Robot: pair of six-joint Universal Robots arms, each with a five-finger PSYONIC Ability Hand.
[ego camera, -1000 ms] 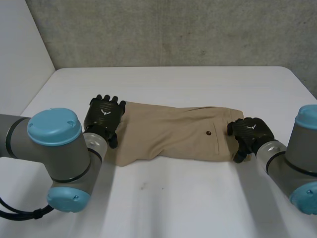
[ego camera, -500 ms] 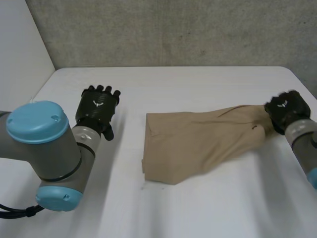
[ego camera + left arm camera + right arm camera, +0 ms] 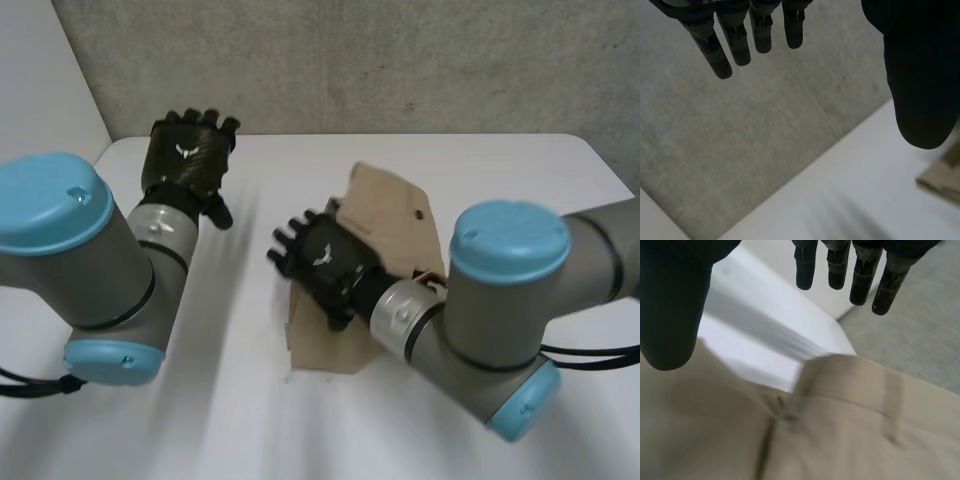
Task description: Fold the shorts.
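Since half a second ago, my left hand (image 3: 190, 160) has drawn back and up toward the far left corner of the counter (image 3: 520, 160). My right hand (image 3: 325, 265) has swung from the right edge across to the middle, and the shorts (image 3: 390, 205) it had lifted by one end are now doubled over into a shorter heap.

My left hand is released, with its fingers (image 3: 715, 50) straight and spread and nothing in them. It is well apart from the shorts, and a small white emblem shows on its back.

My right hand carries the same white emblem. It is also released, hovering over the left part of the tan shorts with its fingers (image 3: 865, 272) straight. Under its palm I see the waistband with belt loops. A dark button (image 3: 420, 213) sits on the upper layer.
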